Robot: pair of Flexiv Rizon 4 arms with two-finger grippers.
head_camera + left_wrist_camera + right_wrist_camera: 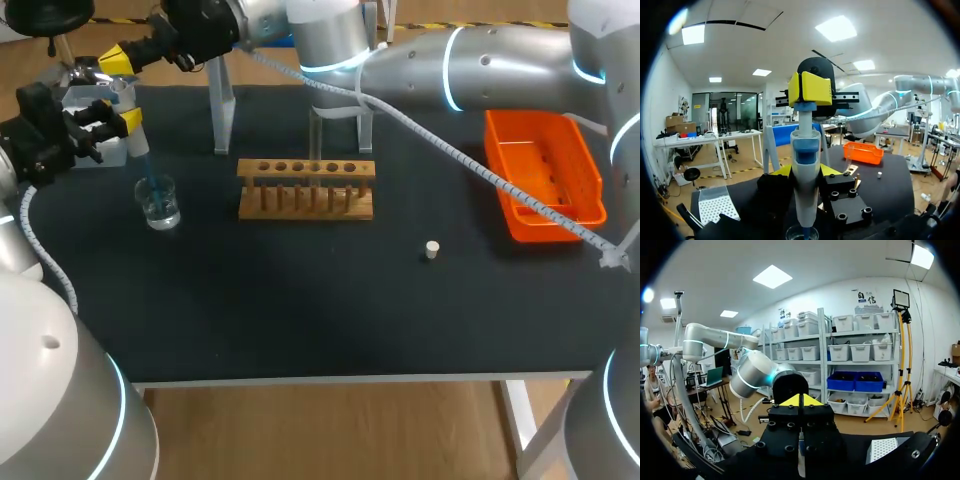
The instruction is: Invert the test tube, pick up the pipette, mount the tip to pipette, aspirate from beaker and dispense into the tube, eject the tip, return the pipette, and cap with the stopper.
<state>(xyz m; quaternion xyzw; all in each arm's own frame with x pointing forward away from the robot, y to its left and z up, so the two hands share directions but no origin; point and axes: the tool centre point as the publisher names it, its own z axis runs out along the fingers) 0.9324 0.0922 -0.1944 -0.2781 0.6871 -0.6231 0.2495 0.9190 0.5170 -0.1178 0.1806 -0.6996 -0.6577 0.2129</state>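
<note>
The pipette (pixel 137 140) stands upright directly above the beaker (pixel 158 203), its tip dipped inside. The left tool (pixel 127 123) clamps the pipette's body. The right tool (pixel 113 58), fingers pressed together, sits on the plunger, straight above the beaker.

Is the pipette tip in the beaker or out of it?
In. The tip of the pipette ends below the rim of the beaker.

Orange tray (pixel 550 150), tan rack (pixel 306 188), white stopper (pixel 432 249), black table (pixel 300 300).
</note>
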